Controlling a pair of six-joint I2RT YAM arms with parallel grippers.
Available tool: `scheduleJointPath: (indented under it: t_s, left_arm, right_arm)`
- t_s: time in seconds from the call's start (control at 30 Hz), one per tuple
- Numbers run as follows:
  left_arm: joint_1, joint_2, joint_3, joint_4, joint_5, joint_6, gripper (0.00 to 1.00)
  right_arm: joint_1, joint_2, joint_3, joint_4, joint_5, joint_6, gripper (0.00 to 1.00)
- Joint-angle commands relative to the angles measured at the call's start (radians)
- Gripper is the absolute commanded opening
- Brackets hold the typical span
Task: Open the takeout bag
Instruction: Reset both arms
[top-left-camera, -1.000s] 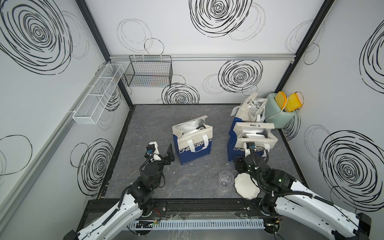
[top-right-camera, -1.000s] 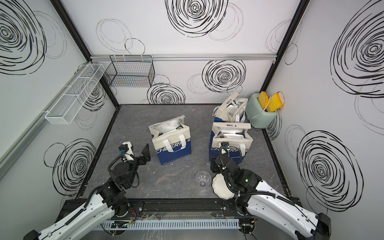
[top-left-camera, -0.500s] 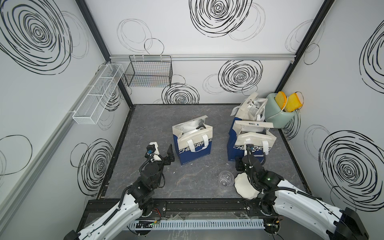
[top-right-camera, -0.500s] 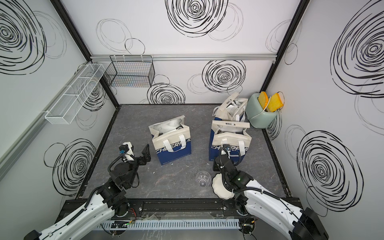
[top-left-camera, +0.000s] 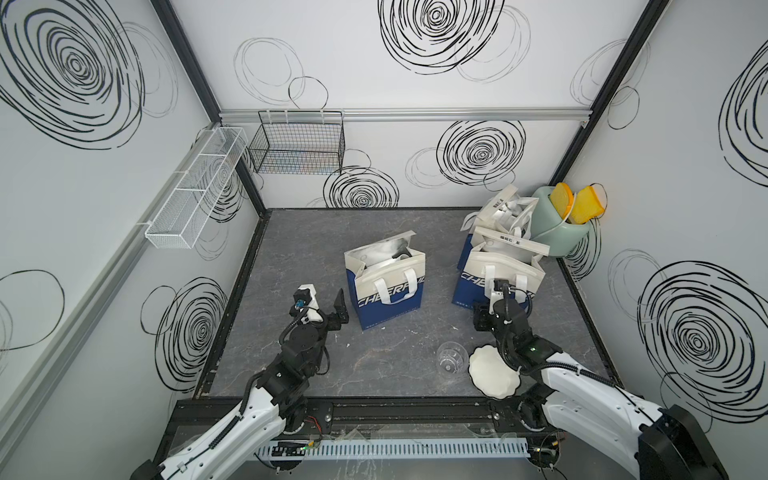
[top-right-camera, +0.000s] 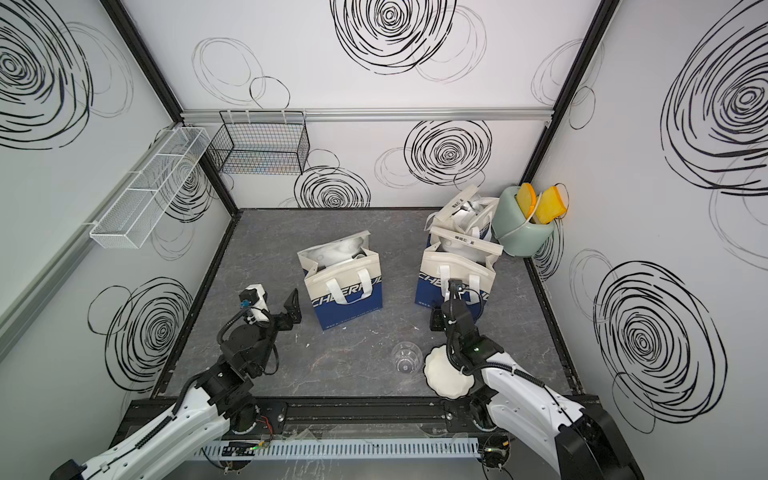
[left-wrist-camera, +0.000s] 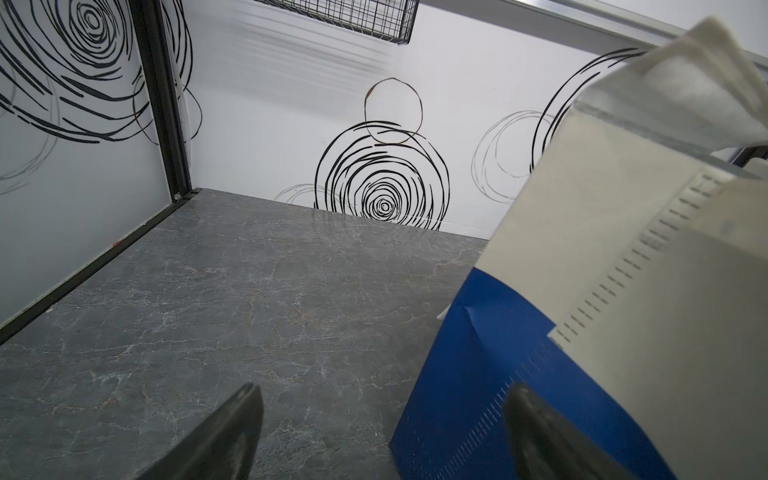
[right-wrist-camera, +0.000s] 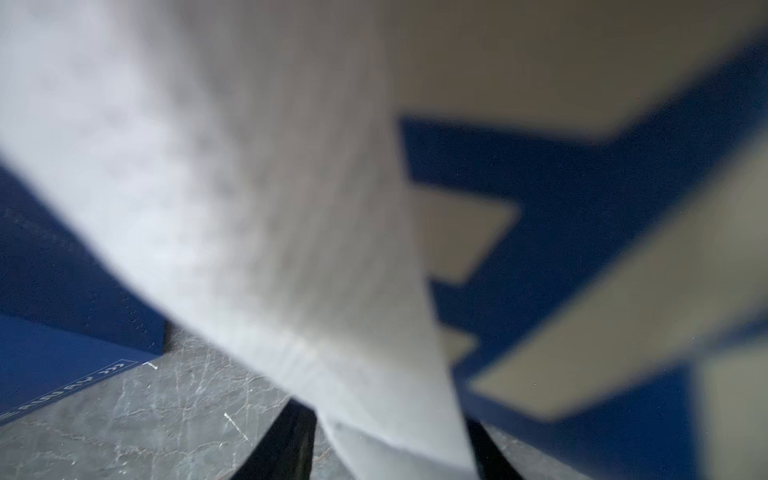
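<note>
Right gripper (right-wrist-camera: 386, 419) straddling white handle (right-wrist-camera: 270, 208) of right-hand takeout bag (top-left-camera: 478, 286), clamping cannot be told; left gripper (left-wrist-camera: 382, 399) spread wide, empty, beside middle bag (top-left-camera: 390, 307).

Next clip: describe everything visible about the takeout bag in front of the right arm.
The takeout bag stands upright on the grey table: cream upper, blue base with cream lettering, white handle straps. Its top looks partly open, a labelled flap raised behind. A second bag sits close behind. One handle strap lies between the jaws of the right gripper; a clamp can't be confirmed.
</note>
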Motion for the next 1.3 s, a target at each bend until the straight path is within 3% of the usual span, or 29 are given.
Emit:
scheduleJointPath:
  t_s: [0.0,0.27,0.63,0.7,0.8,0.97,1.03,1.1,1.27]
  left_arm:
    - [0.013,0.009,-0.012,0.064,0.011,0.010,0.94]
    - [0.081,0.043,-0.032,0.121,0.030,0.031,0.94]
    - [0.319,0.121,-0.032,0.225,0.147,0.035,0.92]
    - [0.377,0.146,-0.031,0.253,0.138,0.027,0.93]
    - [0.441,0.193,-0.039,0.336,0.167,0.120,0.91]
    - [0.499,0.385,-0.142,0.665,0.211,0.200,0.95]
    - [0.522,0.512,-0.067,0.643,0.301,0.210,0.94]
    - [0.515,0.580,-0.010,0.604,0.308,0.221,0.92]
    - [0.518,0.596,-0.029,0.682,0.339,0.234,0.92]
  right_arm:
    - [-0.039,0.046,0.011,0.076,-0.008,-0.037,0.48]
    - [-0.139,0.111,0.049,0.110,-0.115,-0.056,0.48]
    - [-0.170,0.082,0.105,0.065,-0.090,-0.178,0.51]
    - [-0.184,0.051,0.077,0.115,-0.071,-0.209,0.55]
    - [-0.248,0.018,0.041,0.202,-0.102,-0.265,0.66]
    - [-0.379,-0.001,-0.004,0.324,-0.218,-0.296,0.68]
    - [-0.404,0.035,-0.005,0.367,-0.209,-0.318,0.69]
    - [-0.419,0.070,-0.019,0.407,-0.181,-0.329,0.70]
    - [-0.445,0.144,-0.161,0.700,-0.167,-0.313,0.73]
